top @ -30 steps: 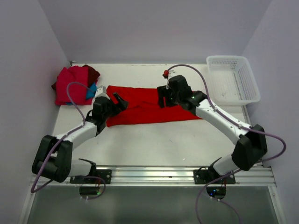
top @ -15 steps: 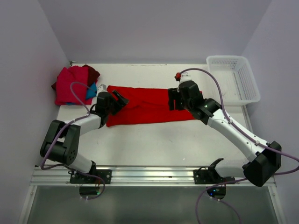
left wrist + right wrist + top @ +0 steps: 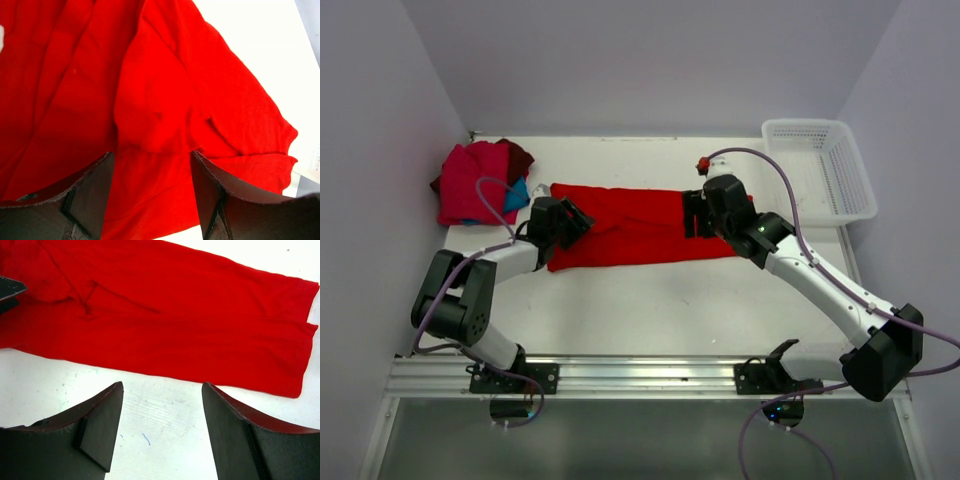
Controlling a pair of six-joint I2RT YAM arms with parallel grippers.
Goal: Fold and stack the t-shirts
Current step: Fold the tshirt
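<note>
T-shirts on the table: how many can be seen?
4: a long red shirt at the centre; a pink-red shirt, a maroon shirt and a teal shirt piled at the back left. Others may hide underneath.

bare table (image 3: 650,300) before the red t-shirt (image 3: 630,230); basket (image 3: 805,124) far right, folded t-shirts (image 3: 470,185) far left

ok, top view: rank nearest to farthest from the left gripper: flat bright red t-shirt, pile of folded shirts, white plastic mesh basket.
1. flat bright red t-shirt, directly under the left gripper.
2. pile of folded shirts, just left, toward the rear.
3. white plastic mesh basket, far right rear corner.
</note>
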